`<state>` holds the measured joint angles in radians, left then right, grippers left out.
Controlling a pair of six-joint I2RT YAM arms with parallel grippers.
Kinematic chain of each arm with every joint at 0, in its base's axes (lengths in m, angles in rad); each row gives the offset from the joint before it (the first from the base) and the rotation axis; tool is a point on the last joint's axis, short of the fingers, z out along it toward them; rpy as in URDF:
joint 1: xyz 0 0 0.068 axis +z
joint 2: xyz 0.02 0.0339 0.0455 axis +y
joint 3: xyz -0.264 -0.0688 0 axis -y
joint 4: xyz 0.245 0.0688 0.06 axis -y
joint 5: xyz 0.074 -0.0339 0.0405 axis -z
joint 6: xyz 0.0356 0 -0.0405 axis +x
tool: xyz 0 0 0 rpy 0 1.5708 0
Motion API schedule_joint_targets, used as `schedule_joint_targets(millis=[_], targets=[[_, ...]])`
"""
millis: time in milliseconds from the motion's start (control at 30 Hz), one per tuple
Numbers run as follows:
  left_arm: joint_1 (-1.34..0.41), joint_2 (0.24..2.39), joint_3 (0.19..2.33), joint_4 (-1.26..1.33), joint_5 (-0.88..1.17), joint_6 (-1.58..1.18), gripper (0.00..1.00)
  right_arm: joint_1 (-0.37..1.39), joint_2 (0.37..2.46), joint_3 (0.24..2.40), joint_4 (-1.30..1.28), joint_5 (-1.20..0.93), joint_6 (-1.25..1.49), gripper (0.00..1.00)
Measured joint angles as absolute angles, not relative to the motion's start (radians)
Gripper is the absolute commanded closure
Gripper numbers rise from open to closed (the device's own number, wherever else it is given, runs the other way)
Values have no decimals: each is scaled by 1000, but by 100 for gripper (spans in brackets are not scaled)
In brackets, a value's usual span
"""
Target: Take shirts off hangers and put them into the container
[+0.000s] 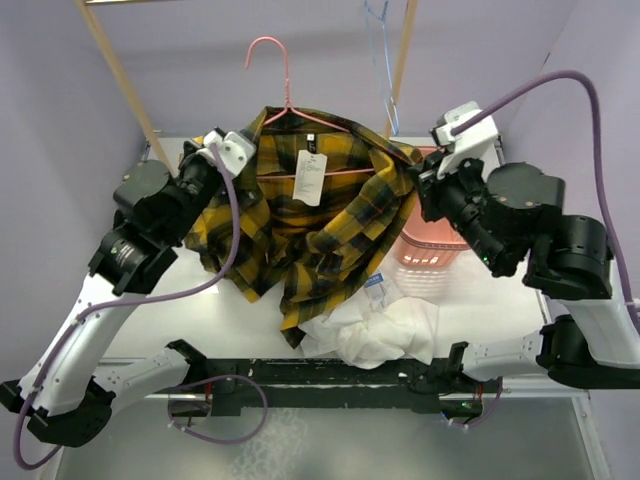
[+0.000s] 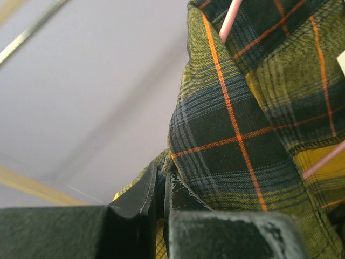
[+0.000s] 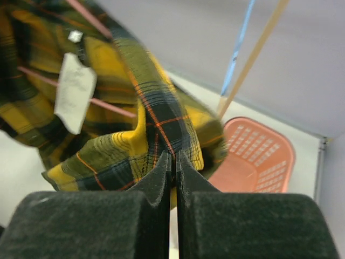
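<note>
Grippers high on plaid shirt

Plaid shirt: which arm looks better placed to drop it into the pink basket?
Right, probably. The right claw pinches the plaid shirt beside the basket, which sits on that side. The left claw grips the shirt's far side, away from the basket.

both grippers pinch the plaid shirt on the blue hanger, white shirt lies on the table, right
No: the plaid shirt is on the pink hanger, as the top view shows. Both the left gripper and right gripper pinch it, and the white shirt lies on the table.
</note>
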<state>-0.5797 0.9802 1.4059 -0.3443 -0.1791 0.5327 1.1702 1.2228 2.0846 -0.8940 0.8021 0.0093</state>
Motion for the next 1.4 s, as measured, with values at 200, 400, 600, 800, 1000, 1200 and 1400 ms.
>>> schedule_joint_targets(millis=[200, 400, 600, 800, 1000, 1200, 1400], targets=[[-572, 995, 1260, -312, -192, 501, 100, 1166, 1213, 1953, -907, 676, 124, 89], [-571, 984, 1119, -294, -210, 477, 100, 1164, 1177, 1827, -903, 583, 199, 26], [-571, 942, 1131, -302, -220, 461, 100, 1164, 1145, 1740, -873, 594, 241, 0], [-570, 905, 1209, -329, -219, 448, 100, 1164, 1141, 1555, -773, 641, 254, 0], [-570, 861, 1222, -368, -217, 436, 100, 1164, 1165, 1424, -654, 657, 247, 2], [-570, 854, 1222, -392, -215, 428, 100, 1164, 1256, 1414, -554, 775, 245, 10], [-570, 839, 1222, -409, -213, 427, 100, 1164, 1314, 1392, -550, 915, 249, 81]])
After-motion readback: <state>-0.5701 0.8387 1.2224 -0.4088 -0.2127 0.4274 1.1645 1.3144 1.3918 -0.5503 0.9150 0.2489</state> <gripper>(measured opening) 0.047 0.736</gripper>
